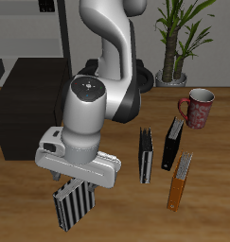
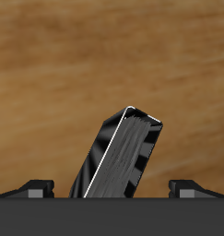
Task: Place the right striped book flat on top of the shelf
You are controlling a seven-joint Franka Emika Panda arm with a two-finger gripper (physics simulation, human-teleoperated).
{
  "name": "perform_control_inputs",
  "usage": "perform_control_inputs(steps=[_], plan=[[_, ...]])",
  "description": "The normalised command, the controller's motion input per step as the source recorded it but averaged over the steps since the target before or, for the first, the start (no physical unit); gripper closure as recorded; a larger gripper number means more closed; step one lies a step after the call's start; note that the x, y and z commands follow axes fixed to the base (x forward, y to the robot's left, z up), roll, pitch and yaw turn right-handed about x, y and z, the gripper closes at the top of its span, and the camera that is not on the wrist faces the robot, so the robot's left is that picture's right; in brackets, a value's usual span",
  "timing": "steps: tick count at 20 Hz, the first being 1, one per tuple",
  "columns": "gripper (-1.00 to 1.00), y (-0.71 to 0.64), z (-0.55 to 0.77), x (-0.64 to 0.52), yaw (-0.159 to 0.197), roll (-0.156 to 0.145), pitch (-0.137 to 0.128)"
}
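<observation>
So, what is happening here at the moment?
The robot's gripper is open around the right striped book, which stands on the wooden table, near the front edge. The shelf stands farther back, with nothing on its top yet. Three other books and a red mug remain on the table.

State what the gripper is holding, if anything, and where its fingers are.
The gripper holds nothing yet; its open fingers are around the upper end of the right striped book, which stands on the table.
</observation>
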Motion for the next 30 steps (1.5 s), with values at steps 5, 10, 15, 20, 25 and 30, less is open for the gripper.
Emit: perform_control_inputs(steps=[5,10,15,20,25,30], plan=[[1.00,-0.06,-0.10,0.00,-0.021,-0.007,0.019],[1.00,0.00,0.12,-0.06,0.004,0.000,-0.027],[1.00,0.03,0.34,-0.19,0.028,0.005,-0.059],[1.00,0.06,0.49,-0.36,0.048,0.010,-0.083],[1.00,-0.06,0.47,-0.42,0.013,0.006,-0.061],[1.00,-0.08,0.48,-0.49,0.061,-0.006,-0.074]])
